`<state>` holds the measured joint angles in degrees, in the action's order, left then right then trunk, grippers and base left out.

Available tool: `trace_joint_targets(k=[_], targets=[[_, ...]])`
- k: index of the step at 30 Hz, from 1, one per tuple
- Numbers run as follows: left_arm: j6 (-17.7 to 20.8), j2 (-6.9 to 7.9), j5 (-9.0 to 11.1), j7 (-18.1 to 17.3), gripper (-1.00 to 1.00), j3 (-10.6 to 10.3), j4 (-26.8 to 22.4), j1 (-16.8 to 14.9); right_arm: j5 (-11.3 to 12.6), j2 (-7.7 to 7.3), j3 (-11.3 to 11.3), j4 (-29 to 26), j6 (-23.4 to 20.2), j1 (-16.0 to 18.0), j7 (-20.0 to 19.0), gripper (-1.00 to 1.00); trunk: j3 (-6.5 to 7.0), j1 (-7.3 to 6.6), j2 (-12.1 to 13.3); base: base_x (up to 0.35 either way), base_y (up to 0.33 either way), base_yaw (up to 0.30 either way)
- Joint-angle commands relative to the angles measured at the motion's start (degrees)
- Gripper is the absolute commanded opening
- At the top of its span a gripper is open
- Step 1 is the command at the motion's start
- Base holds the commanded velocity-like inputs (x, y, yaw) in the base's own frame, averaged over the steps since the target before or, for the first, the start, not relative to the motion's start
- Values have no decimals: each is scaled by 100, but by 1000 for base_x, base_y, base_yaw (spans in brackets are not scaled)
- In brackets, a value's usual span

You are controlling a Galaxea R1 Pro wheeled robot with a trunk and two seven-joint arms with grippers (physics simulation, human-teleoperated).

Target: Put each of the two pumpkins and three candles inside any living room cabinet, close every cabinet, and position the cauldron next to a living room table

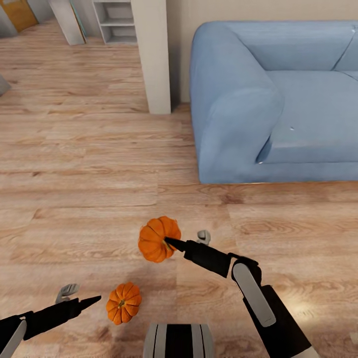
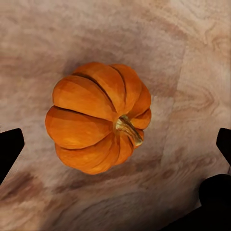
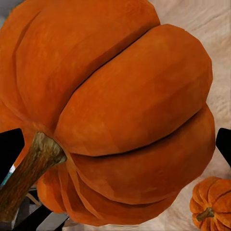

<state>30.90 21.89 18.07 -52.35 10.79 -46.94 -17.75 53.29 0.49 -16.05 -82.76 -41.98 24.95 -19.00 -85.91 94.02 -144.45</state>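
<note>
Two orange pumpkins lie within reach. One pumpkin [image 1: 159, 239] hangs above the wooden floor and looks larger than the other; my right gripper [image 1: 188, 239] is shut on it. Seen from the right wrist, this pumpkin [image 3: 125, 101] spans the gap between the fingertips [image 3: 9, 147], stem toward one finger. The second pumpkin [image 1: 124, 302] rests on the floor just right of my left gripper [image 1: 78, 296], which is open. From the left wrist, that pumpkin [image 2: 96, 120] lies on the planks beyond the spread fingertips [image 2: 9, 144], untouched. It also appears small in the right wrist view [image 3: 211, 204].
A blue sofa [image 1: 278, 99] fills the upper right, its arm close to the raised pumpkin. A beige wall corner [image 1: 155, 54] stands left of it, with a white shelf unit [image 1: 117, 20] behind. Open wooden floor [image 1: 74, 164] stretches to the left. My base [image 1: 178, 340] sits at the bottom.
</note>
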Motion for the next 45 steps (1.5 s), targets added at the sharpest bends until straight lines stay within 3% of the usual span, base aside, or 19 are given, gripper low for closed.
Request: trace_joint_targets(k=[1,6,10,14,19,27,37,45], targets=[[-15,0,2,-1,100,1,0,-1,-6,-17,15,-199,-11,-25,-48,-100,-23,2,-1,0,0,0],[-37,-1,4,-10,100,7,0,-1,4,-66,274,-577,-77,-210,-486,-100,-134,15,-8,0,0,0],[-40,-1,4,-12,100,17,0,-1,24,-182,408,-688,-485,-246,-763,-100,-222,26,-14,0,0,0],[-40,-1,6,-12,100,19,0,0,29,-250,419,-791,-656,-253,-1680,-100,-311,36,-19,0,0,0],[-44,-1,8,-16,100,20,0,-1,1,-267,444,-813,-615,-254,-2226,-100,-422,49,-26,0,0,0],[-49,-1,10,-45,100,20,0,-1,-38,-213,438,-749,-539,-254,-2312,-100,-599,70,-36,0,0,0],[-49,-1,11,-181,100,20,0,0,-50,-190,427,-485,46,-288,-2293,-100,-821,95,-50,0,0,0],[-49,-32,19,-204,100,32,0,2,-50,-184,410,-411,91,-289,-2278,-100,-998,116,-60,0,0,0]])
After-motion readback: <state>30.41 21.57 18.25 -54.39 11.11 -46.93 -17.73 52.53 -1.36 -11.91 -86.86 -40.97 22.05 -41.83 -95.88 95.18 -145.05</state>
